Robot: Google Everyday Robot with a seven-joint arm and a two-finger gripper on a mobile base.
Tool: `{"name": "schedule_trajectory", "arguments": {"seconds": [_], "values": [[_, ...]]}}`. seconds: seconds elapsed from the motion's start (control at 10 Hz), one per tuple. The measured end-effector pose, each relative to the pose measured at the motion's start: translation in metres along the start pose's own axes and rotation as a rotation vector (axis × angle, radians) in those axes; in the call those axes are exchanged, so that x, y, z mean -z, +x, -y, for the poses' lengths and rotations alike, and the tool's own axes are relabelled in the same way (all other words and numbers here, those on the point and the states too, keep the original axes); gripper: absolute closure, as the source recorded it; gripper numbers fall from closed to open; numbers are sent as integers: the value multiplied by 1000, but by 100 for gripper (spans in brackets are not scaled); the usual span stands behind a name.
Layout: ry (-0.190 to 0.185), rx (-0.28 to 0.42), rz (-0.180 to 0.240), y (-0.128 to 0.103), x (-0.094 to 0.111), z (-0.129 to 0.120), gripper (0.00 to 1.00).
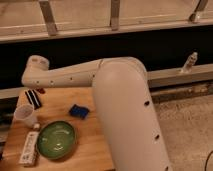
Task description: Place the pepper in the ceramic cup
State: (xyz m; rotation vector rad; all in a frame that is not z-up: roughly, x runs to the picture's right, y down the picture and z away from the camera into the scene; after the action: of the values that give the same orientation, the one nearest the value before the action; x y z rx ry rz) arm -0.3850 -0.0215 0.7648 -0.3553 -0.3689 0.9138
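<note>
- The white arm (120,105) fills the picture's 4 o'clock side and reaches toward 10 o'clock, bending down over the far-left corner of the wooden desk (86,136).
- The claw (33,98) hangs below that bend, its fingers high over the desk's 10 o'clock corner and clenched together.
- The pepper (40,91), a small dark red shape, lies at the claw's 5 o'clock, just beside it and partly under the arm; I cannot tell whether the claw touches or holds it.
- The ceramic cup (25,115) stands upright at the claw's 6 o'clock, near the desk's left edge, apart from the pepper.
- A green bowl (56,140) sits at the cup's 4 o'clock.
- A blue block (77,110) lies at the bowl's 1 o'clock, close to the arm.
- A white packet (30,149) lies flat at the bowl's 9 o'clock, just beside its rim.
</note>
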Motion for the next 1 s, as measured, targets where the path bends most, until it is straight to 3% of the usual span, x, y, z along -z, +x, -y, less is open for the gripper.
{"name": "schedule_trajectory", "arguments": {"seconds": [0.5, 1.0], "values": [[-23, 6, -13, 8, 8, -47, 100], [-75, -18, -35, 13, -7, -72, 100]]}}
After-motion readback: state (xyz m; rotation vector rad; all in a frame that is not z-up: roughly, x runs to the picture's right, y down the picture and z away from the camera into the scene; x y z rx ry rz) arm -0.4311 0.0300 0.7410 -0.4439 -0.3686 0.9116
